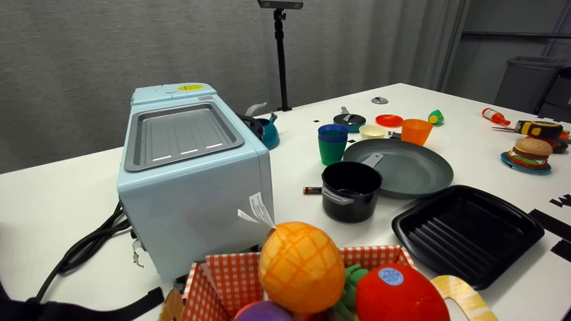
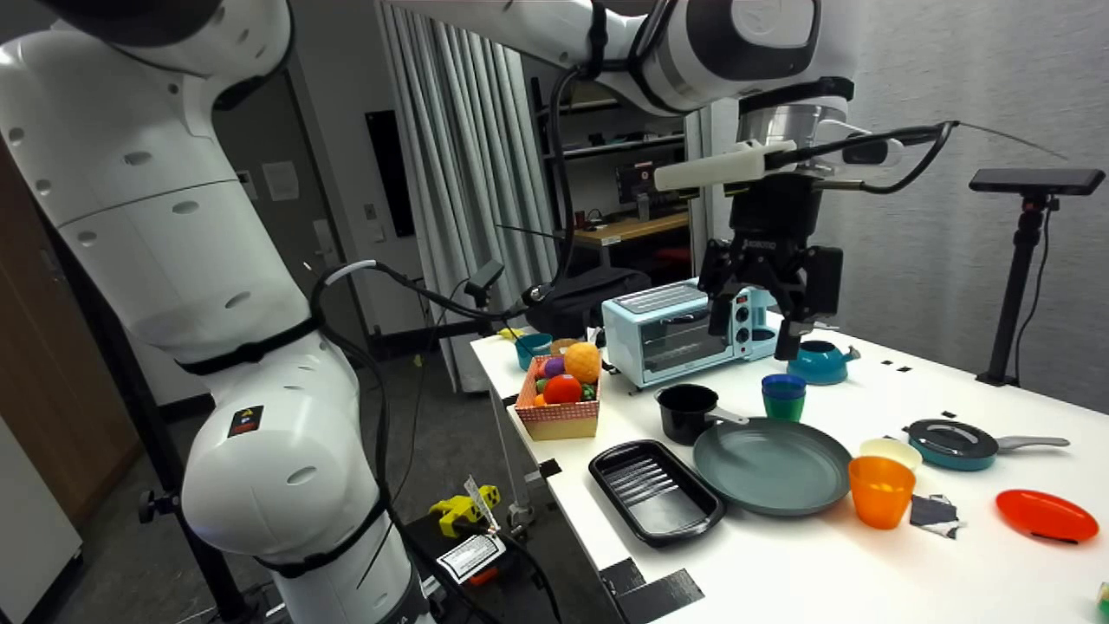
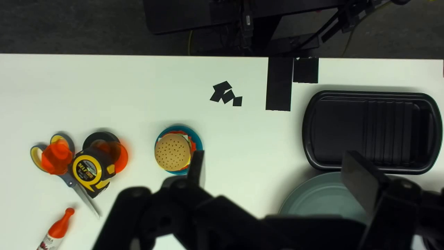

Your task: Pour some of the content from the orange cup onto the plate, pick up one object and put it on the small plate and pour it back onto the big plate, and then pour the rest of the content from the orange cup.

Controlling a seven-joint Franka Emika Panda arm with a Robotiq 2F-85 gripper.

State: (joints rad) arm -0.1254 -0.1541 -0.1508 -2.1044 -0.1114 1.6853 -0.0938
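Orange cup (image 2: 881,491) stands upright beside the big plate (image 2: 774,472), seemingly awaiting the first pour; the empty gripper (image 3: 274,166), spread wide, likely must descend next and grasp it.

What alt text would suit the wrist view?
An open black gripper hovers empty above a white table. At right, a partly hidden round grey plate lies beside a ridged black rectangular tray; at left, a toy hamburger on a round blue plate.

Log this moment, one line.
gripper: open, empty, above table; orange cup: upright, beside big plate; small plate: near orange cup; content: not visible
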